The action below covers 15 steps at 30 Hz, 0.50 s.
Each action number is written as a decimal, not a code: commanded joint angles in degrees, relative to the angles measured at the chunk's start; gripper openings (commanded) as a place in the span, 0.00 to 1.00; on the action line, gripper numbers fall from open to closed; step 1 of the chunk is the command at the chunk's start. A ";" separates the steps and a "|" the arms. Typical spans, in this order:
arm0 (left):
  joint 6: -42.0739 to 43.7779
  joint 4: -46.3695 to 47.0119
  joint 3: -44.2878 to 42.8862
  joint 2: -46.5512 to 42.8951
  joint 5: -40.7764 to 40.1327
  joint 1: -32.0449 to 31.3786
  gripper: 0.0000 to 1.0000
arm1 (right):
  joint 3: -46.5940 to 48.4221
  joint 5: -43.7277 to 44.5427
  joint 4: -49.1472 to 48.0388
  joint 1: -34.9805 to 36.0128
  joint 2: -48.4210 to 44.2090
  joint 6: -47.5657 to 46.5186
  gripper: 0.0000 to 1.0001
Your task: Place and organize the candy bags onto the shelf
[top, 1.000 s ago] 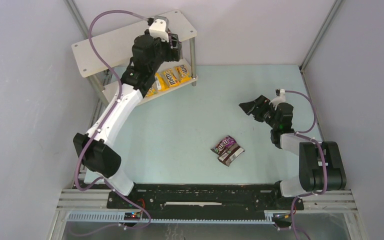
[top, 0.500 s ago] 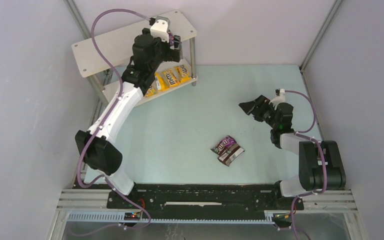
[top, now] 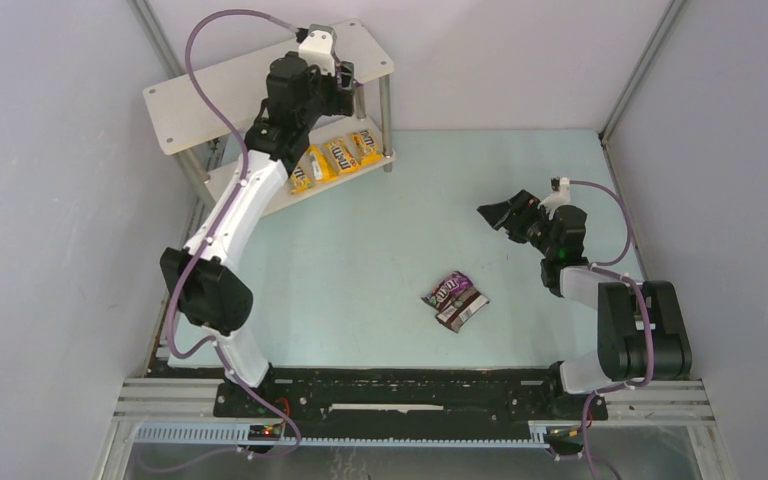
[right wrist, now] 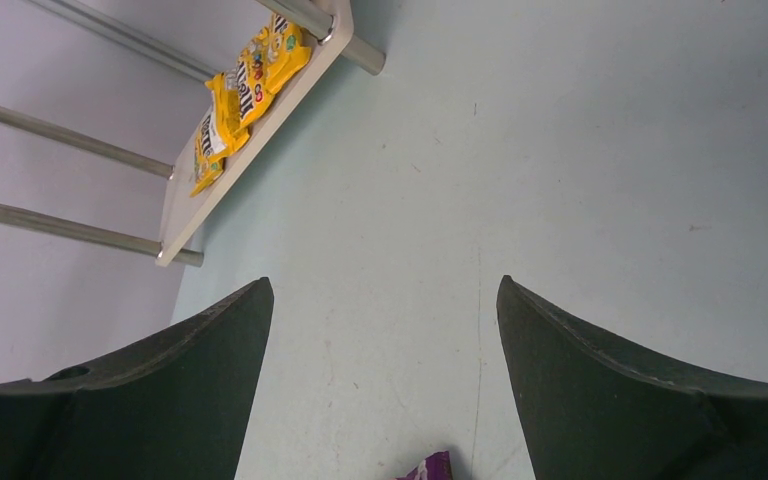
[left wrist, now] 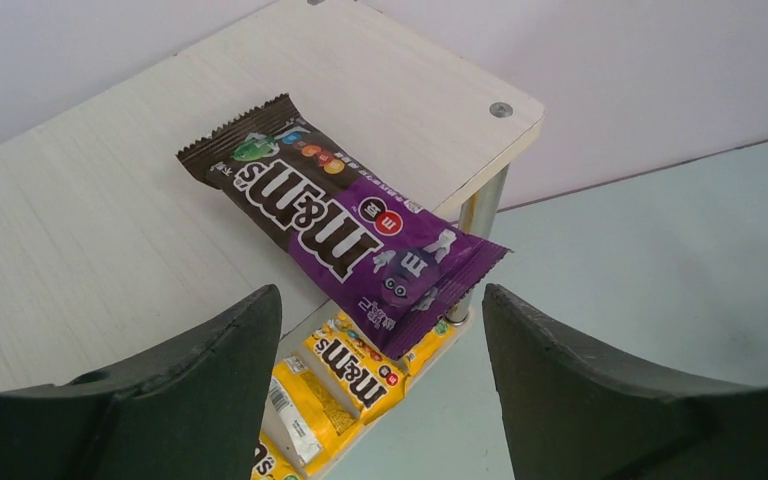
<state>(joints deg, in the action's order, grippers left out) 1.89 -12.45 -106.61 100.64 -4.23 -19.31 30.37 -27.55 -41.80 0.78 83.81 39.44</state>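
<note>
Fingers (left wrist: 210,375) of my left gripper (left wrist: 380,300) stand released over a purple M&M's packet (left wrist: 345,220) on the shelf (left wrist: 80,230) top board. My right gripper (right wrist: 382,285) is spread, empty.

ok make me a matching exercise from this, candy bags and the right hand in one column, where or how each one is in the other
1. purple bag in the left wrist view
2. yellow bags
3. brown bag
4. right hand

a. open, holding nothing
b. lying on the table
c. lying on the top board
d. lying on the lower board

Pairs: 1-c, 2-d, 3-b, 4-a
</note>
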 commanded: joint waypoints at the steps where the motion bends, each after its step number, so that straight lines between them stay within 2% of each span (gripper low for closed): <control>1: -0.86 -0.18 -2.90 0.72 -0.02 0.53 0.77 | 0.08 -0.49 -2.23 -0.34 0.39 0.54 0.91; 5: -1.59 -0.86 -4.48 2.03 1.57 1.30 0.78 | 0.04 -0.34 -2.02 -0.34 0.30 0.37 0.91; 11: -3.82 -2.24 -7.06 4.50 5.02 2.39 0.87 | 0.04 -0.63 -2.68 -0.34 0.80 0.68 0.91; 15: -4.04 -2.14 -7.78 5.40 5.51 2.91 0.82 | 0.05 -0.92 -3.43 -0.34 1.29 1.12 0.90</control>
<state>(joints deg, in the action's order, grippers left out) -1.08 -14.72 -111.50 105.54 -0.62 -17.08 30.37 -27.59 -42.30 0.78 84.47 39.90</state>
